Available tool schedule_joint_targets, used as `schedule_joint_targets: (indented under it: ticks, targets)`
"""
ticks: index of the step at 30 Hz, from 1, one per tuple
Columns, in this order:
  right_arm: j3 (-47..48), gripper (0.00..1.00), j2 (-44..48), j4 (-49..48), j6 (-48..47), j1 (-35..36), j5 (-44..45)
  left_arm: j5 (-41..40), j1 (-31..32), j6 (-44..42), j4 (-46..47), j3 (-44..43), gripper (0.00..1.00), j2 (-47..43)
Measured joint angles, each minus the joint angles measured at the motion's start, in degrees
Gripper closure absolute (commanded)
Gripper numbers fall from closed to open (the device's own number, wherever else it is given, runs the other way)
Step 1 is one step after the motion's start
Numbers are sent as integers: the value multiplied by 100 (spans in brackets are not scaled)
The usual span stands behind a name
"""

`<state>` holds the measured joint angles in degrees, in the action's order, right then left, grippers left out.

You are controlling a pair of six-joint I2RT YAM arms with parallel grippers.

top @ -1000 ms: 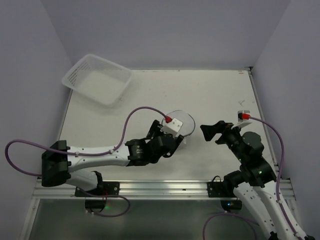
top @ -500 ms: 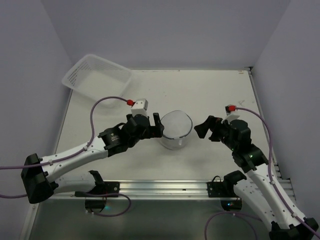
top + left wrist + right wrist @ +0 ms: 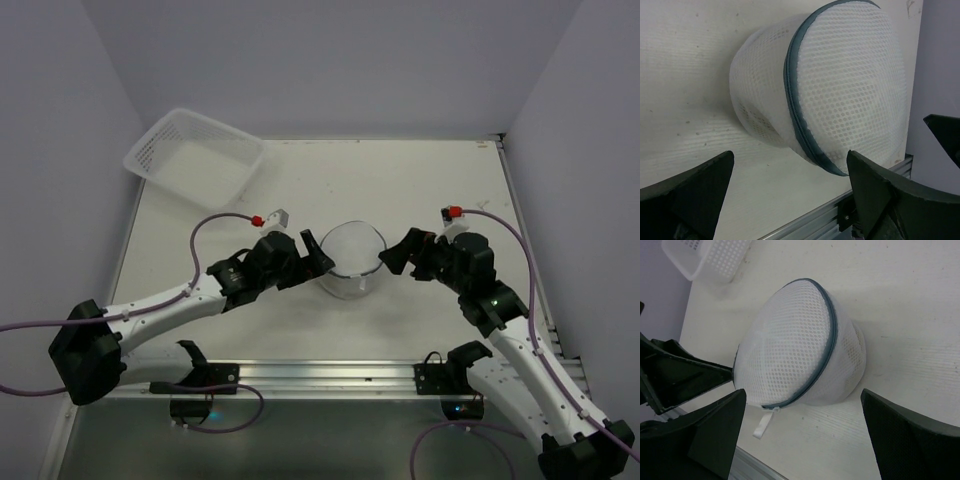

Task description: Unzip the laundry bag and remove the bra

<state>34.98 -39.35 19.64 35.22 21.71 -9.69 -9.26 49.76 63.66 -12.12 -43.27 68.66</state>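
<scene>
The desk point(image 3: 420, 190) carries a white lattice basket point(image 3: 195, 158) at its far left corner, well apart from the work area.

The laundry bag point(image 3: 352, 258) sits at the middle of the desk, between the two arms, tilted on one half.

The left tool point(image 3: 318, 252) stands just beside the bag's left side with its jaws apart and holds nothing. The right tool point(image 3: 395, 258) stands just beside the bag's right side, jaws likewise apart and holding nothing. Contact with the mesh cannot be confirmed for either tool.

Task status, as a judgement:
- The zipper point(image 3: 792, 100) runs closed along every arc in view, so unzipping is not yet begun.
- The white pull tab point(image 3: 762, 424) hangs free at the rim's lower end, ungrasped.
- Removal of the bra remains to be done.

Limits of view: the bag's contents cannot be made out through the mesh. The far arc of the zipper is hidden.
</scene>
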Motion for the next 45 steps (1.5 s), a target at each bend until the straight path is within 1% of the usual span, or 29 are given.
schedule_joint_targets:
  ticks: [5, 10, 11, 13, 14, 16, 17, 19, 20, 22, 27, 35, 36, 40, 45]
  targets:
    - [0, 1, 0, -96, -4, 2, -142, 363, -31, 433, 732, 358, 12, 286]
    - [-26, 1, 31, -114, -28, 2, -192, 662, -31, 658, 1467, 407, 28, 629]
    - [-57, 1, 55, -125, -33, 2, -195, 704, -31, 695, 1596, 407, 35, 673]
    - [-144, 1, 103, -153, -39, 11, -208, 761, -31, 758, 1825, 409, 43, 732]
    - [-203, 1, 118, -179, -42, 22, -214, 782, -31, 782, 1932, 409, 51, 758]
    - [-350, 3, 122, -249, -37, 50, -254, 807, -31, 831, 2131, 409, 60, 804]
    - [-422, 4, 109, -267, -31, 68, -284, 824, -31, 839, 2212, 409, 72, 828]
    - [-551, 7, 72, -315, -22, 101, -328, 848, -31, 876, 2330, 409, 83, 866]
    - [-610, 8, 35, -341, -9, 118, -341, 861, -31, 874, 2374, 409, 93, 885]
    - [-699, 11, -61, -442, 20, 162, -352, 870, -31, 868, 2435, 407, 100, 918]
    - [-767, 14, -378, -673, 103, 361, -339, 861, -31, 811, 2437, 350, 100, 925]
    - [-774, 16, -855, -938, 197, 636, -262, 815, -142, 688, 2321, 162, 100, 925]
    - [-785, 19, -894, -955, 199, 643, -229, 817, -177, 673, 2315, 142, 100, 925]
    - [-933, 26, -935, -1080, 166, 640, -168, 846, -382, 614, 2258, 85, 100, 922]
    - [-1145, 36, -955, -1416, -24, 640, -356, 929, -608, 551, 2050, 61, 100, 914]
